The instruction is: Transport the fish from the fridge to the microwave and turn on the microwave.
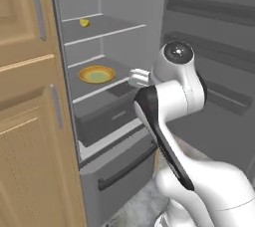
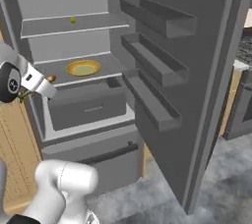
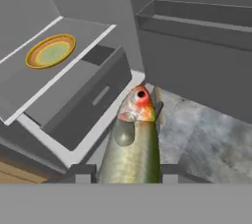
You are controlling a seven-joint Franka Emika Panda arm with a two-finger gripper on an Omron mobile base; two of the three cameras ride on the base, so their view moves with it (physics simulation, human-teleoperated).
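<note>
Jaws hold the fish (image 3: 132,144) outside the open fridge (image 1: 112,116); carry it level, clear of the door shelves (image 2: 152,66).

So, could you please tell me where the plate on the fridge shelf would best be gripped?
Probably at its raised rim nearest the open front: the plate lies flat on the shelf, so a claw coming from the front could pinch that edge.

Both base views face the open fridge (image 1: 107,121) from either side; the hand view looks down, seemingly close.
</note>
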